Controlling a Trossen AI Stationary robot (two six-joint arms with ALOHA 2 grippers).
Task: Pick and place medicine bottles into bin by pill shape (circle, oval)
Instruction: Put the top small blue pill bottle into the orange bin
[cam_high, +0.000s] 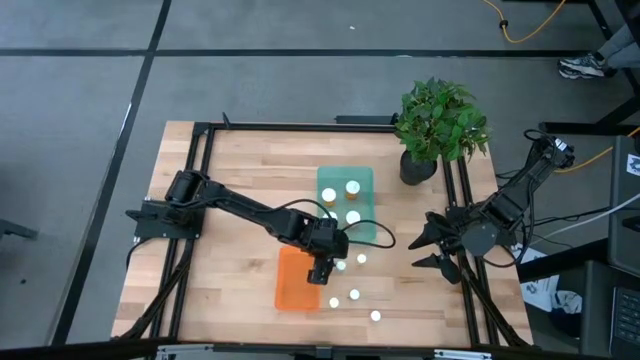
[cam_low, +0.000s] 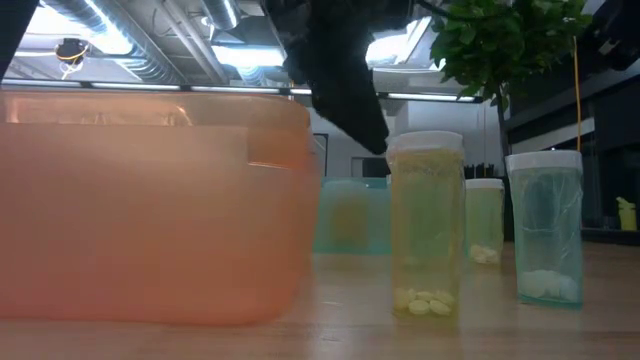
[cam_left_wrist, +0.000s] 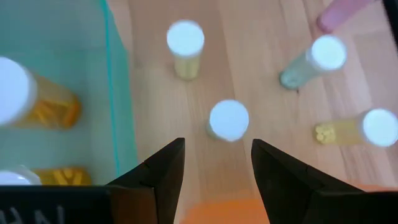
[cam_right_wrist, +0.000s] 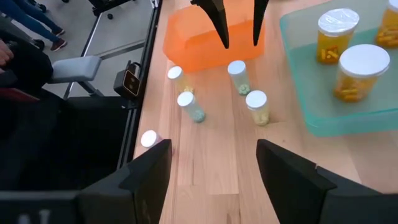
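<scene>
Translucent orange bin (cam_high: 296, 279) beside round white-capped bottles (cam_high: 355, 296).

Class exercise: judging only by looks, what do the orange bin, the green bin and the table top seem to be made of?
Orange bin: likely translucent plastic, since light glows through its smooth walls.
Green bin: likely clear tinted plastic; bottles show through it.
Table top: pale wood, seemingly jointed strips with visible grain.

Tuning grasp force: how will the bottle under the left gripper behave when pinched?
The bottle is probably light: the similar bottle holds few pills. Tall and narrow, it likely tips if nudged off-centre. The left gripper is open above it.
</scene>
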